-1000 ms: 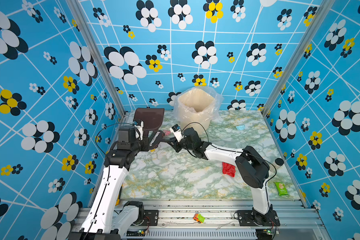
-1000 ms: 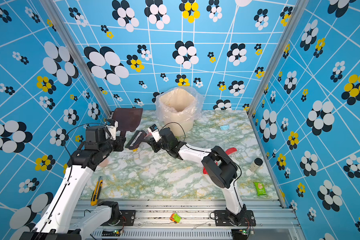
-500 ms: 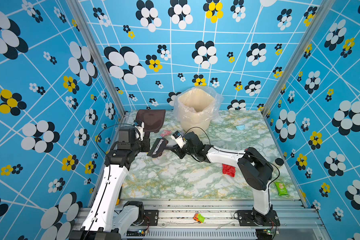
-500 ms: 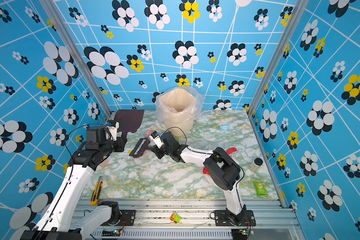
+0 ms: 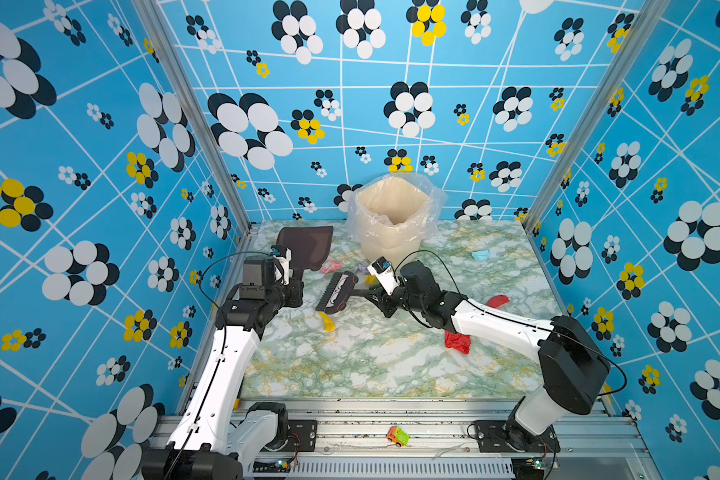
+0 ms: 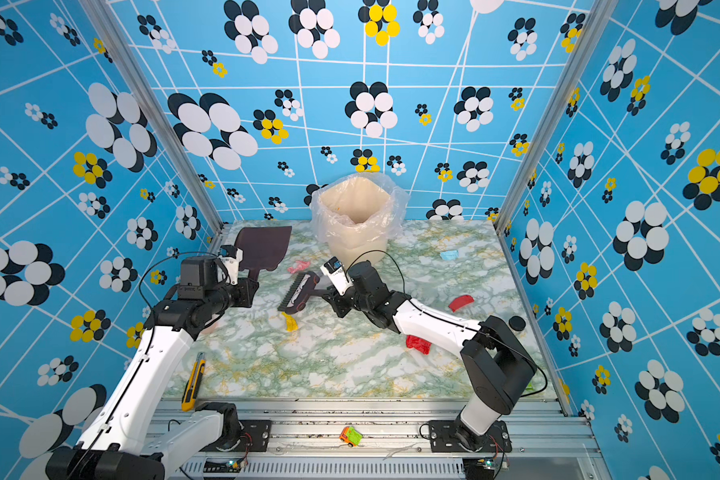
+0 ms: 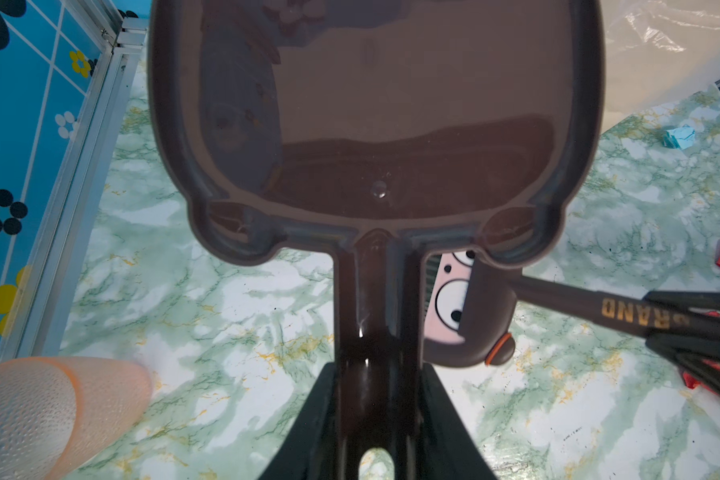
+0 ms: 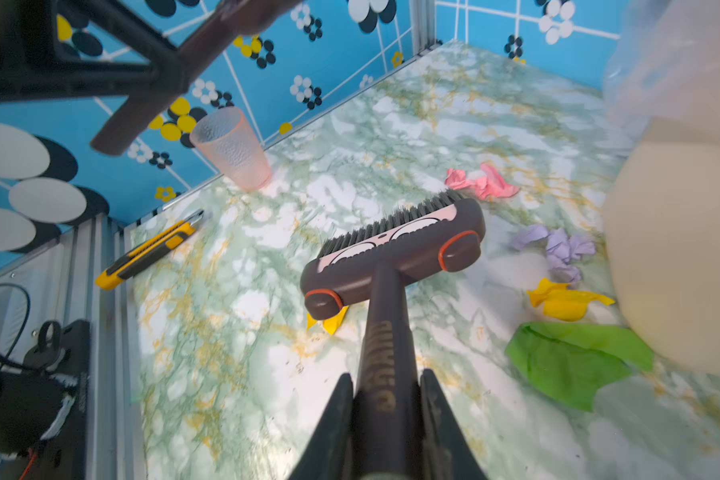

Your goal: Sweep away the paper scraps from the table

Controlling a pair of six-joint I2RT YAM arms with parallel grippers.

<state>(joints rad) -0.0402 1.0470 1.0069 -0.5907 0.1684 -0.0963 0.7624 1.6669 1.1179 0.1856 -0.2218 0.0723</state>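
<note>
Several crumpled coloured paper scraps (image 8: 481, 185): featherlight, soft, better swept than pinched. Right hand (image 8: 387, 382) clamped on handle of brown bristle brush (image 8: 395, 249); left hand (image 7: 375, 374) likewise on dark-brown plastic dustpan (image 7: 375, 124).

3 blue walls (image 5: 495, 62), white line grid, black-white and yellow flower prints; 2 aluminium corner posts (image 5: 201, 124) join them. Bright, even light.

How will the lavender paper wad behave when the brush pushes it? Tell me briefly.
Probably very light: the lavender paper wad is loosely crumpled, with open folds. Being irregular, it will likely skid or tumble ahead of the brush rather than roll straight. It lies close to the bin, so a push that way may wedge it there.
</note>
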